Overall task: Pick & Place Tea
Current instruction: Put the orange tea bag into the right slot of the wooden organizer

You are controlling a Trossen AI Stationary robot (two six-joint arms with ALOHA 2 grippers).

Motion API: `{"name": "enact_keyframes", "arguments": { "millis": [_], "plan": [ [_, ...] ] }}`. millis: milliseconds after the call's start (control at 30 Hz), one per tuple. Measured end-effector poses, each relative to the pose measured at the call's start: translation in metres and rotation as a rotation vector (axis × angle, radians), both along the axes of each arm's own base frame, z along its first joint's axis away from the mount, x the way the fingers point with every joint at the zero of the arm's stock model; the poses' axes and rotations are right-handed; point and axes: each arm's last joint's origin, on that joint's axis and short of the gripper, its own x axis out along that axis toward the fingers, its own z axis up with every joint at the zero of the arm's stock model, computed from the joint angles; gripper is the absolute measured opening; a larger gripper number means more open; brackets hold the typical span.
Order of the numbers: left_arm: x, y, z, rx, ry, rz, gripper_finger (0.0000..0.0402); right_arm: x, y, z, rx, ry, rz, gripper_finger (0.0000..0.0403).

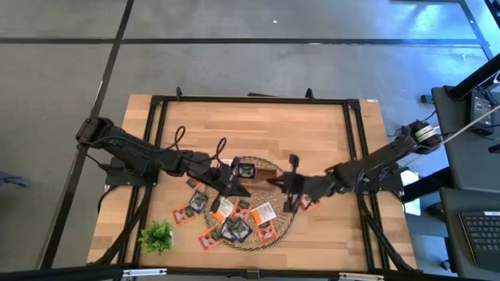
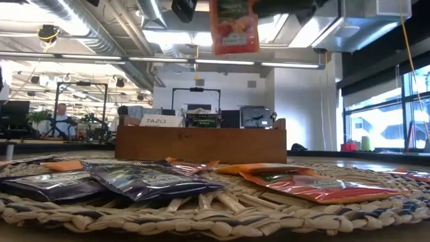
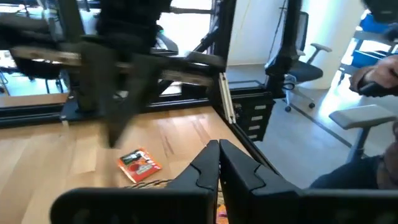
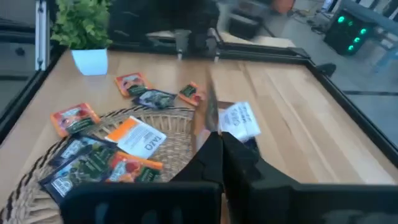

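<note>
Tea sachet [image 2: 234, 27] aloft only in low view; both grippers' fingers closed, holder unclear.

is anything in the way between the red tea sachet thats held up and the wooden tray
Nothing visible. The red tea sachet hangs from the shut right pincer above the wooden tray, with open air beneath it. The left pincer sits beside the tray.

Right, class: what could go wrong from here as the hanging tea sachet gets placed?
The red sachet hangs loosely from the shut right gripper, so it might slip and drop onto the wicker mat. The left gripper, also shut, sits close by over the mat; the arms might bump.
</note>
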Motion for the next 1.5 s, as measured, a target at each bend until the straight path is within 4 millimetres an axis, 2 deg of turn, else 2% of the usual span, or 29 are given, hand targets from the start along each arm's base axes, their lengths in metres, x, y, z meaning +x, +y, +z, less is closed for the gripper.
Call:
{"name": "enact_keyframes", "arguments": {
  "millis": [133,233,433,600,1100,1500],
  "plan": [
    [-0.005,-0.008,0.004,0.047,-0.024,0.017,0.0003,-0.022,-0.022,-0.008,0.080,-0.088,-0.032,0.0002],
    [-0.008,-0.008,0.008,0.077,-0.040,0.060,0.0003,-0.032,-0.039,-0.018,0.169,-0.141,-0.019,0.0002],
    [-0.008,-0.009,0.008,0.082,-0.043,0.094,0.0011,-0.035,-0.066,-0.055,0.241,-0.083,-0.078,0.0002],
    [-0.008,-0.010,0.008,0.076,-0.042,0.092,0.0010,-0.037,-0.080,-0.072,0.314,-0.085,-0.083,0.0002],
    [-0.008,-0.009,0.006,0.085,-0.020,0.115,0.0012,-0.024,-0.086,-0.104,0.332,-0.014,-0.096,0.0003],
    [-0.008,-0.009,0.005,0.086,-0.017,0.115,0.0008,-0.021,-0.086,-0.115,0.315,0.034,-0.107,0.0017]
  ]
}}
